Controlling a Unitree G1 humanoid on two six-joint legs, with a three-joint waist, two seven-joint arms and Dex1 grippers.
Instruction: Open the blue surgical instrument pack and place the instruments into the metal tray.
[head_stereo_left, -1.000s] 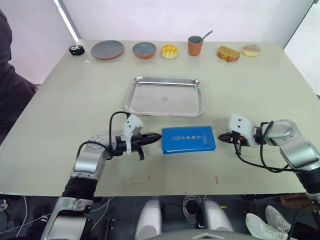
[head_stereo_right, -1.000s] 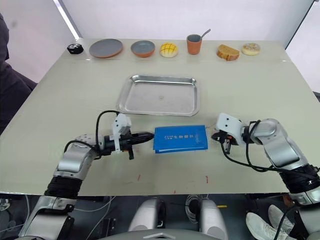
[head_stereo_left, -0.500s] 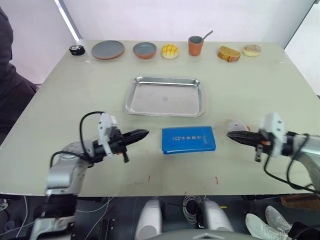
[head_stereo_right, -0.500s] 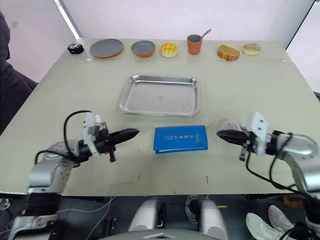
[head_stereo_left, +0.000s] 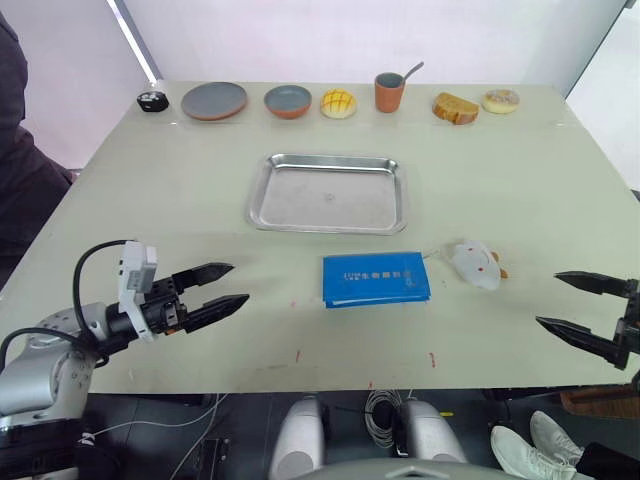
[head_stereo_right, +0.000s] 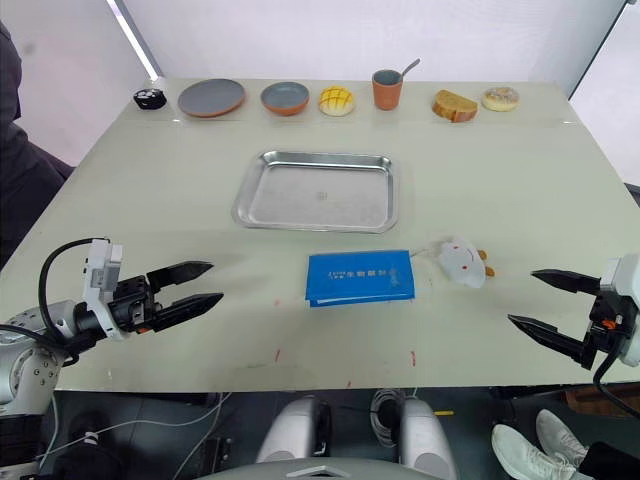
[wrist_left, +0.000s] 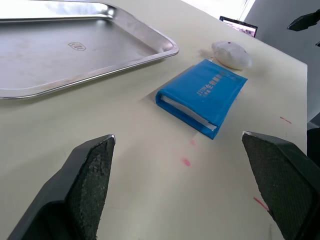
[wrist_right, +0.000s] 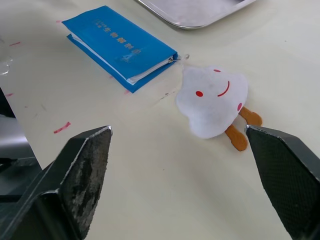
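Both pincers, left (head_stereo_left: 222, 286) and right (head_stereo_left: 578, 305), are drawn back, spread wide and empty, from the unopened pack (head_stereo_left: 376, 279)

- Blue surgical instrument pack (head_stereo_left: 376, 279): closed, lying flat on the surface, white print facing up, pale lining visible along one edge.
- Metal tray (head_stereo_left: 329, 192): shiny, empty, at 12 o'clock from the pack, just apart.

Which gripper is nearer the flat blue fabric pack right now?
Left, narrowly. The left gripper hangs open off the flat blue fabric pack's left end; the right gripper is open, farther off, beyond the white plush toy.
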